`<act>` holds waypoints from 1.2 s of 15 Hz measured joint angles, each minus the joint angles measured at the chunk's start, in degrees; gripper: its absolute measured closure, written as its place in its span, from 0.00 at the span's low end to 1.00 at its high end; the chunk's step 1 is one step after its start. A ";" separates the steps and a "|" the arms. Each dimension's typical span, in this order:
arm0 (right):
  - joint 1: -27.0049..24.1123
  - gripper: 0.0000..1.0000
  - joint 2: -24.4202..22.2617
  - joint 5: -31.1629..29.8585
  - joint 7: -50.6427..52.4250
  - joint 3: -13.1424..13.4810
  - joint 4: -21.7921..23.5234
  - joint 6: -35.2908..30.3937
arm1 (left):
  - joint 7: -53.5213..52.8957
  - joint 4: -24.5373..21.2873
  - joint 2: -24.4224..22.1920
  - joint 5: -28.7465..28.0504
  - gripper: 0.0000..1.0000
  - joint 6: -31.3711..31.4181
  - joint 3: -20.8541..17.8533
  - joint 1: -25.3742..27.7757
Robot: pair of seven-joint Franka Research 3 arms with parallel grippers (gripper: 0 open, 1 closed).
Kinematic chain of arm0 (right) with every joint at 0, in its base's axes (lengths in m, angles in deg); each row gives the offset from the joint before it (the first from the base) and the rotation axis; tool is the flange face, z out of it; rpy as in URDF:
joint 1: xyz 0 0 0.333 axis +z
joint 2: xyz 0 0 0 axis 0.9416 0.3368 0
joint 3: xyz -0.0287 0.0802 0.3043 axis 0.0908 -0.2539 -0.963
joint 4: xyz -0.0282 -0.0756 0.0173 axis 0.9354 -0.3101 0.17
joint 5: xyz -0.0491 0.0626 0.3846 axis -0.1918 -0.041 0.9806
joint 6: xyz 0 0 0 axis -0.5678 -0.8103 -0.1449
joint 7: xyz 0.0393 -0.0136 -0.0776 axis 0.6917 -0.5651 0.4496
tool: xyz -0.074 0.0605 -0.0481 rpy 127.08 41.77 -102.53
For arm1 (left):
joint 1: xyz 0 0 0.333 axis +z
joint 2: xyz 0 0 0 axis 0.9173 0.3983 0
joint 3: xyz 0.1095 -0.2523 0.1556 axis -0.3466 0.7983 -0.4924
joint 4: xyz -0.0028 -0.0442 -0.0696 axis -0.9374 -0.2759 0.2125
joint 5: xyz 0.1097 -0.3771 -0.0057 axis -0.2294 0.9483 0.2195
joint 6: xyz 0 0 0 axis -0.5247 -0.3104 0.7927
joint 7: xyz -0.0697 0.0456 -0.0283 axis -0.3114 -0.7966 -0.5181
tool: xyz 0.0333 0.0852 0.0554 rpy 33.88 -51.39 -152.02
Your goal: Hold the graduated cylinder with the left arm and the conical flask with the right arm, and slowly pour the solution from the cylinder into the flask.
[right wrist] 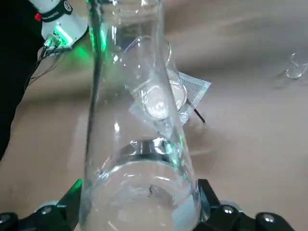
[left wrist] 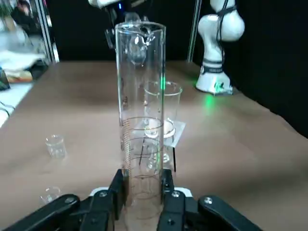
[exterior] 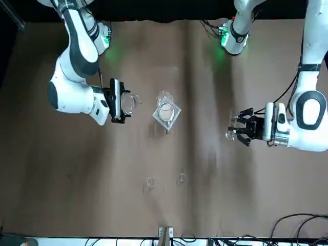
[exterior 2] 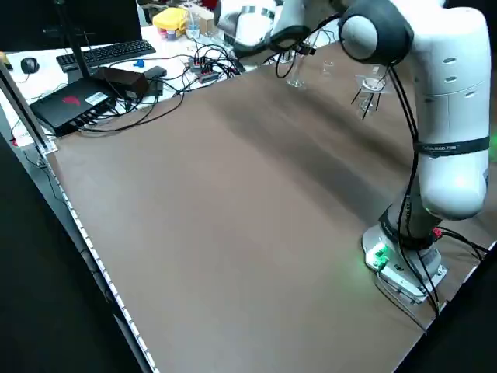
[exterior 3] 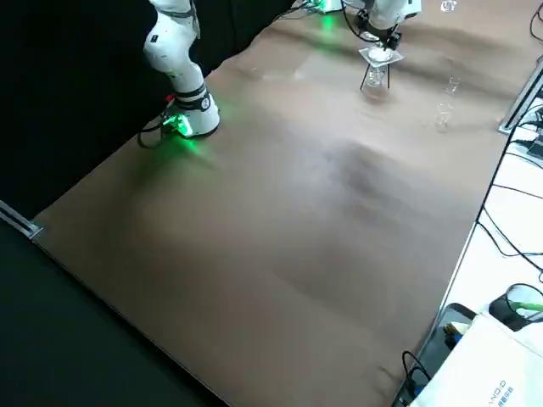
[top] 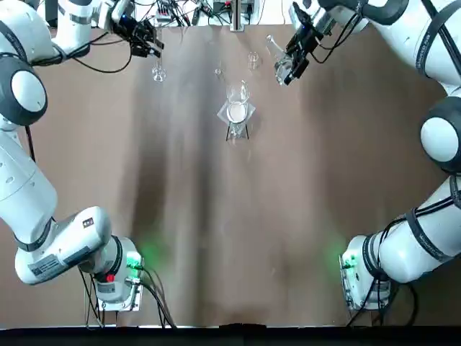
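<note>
The graduated cylinder (left wrist: 141, 120) is a slim clear tube that stands upright between my left gripper's fingers (left wrist: 167, 195). My left gripper (top: 153, 47) is shut on its lower part at the far left of the table. The conical flask (right wrist: 140, 159) is clear, with what looks like clear liquid in its wide bottom. My right gripper (top: 288, 68) is shut on that wide bottom at the far right. In the front view the flask (exterior: 128, 104) and cylinder (exterior: 233, 132) are far apart.
A glass vessel with a white disc on a dark tripod (top: 236, 113) stands between the two grippers. Two tiny clear glass pieces (top: 253, 60) (top: 218, 72) sit beyond it near the far edge. Cables and equipment lie off that edge.
</note>
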 joint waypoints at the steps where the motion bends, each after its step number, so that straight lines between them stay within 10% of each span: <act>1: 0.54 0.04 0.00 -0.57 -0.91 0.00 -0.01 0.21 | -1.72 0.00 0.93 0.56 0.66 -1.15 -0.01 1.19; 18: 8.41 0.04 -0.02 -14.75 -20.23 -0.07 -5.37 0.48 | -19.51 -2.51 15.84 2.18 0.66 -4.44 -1.13 12.60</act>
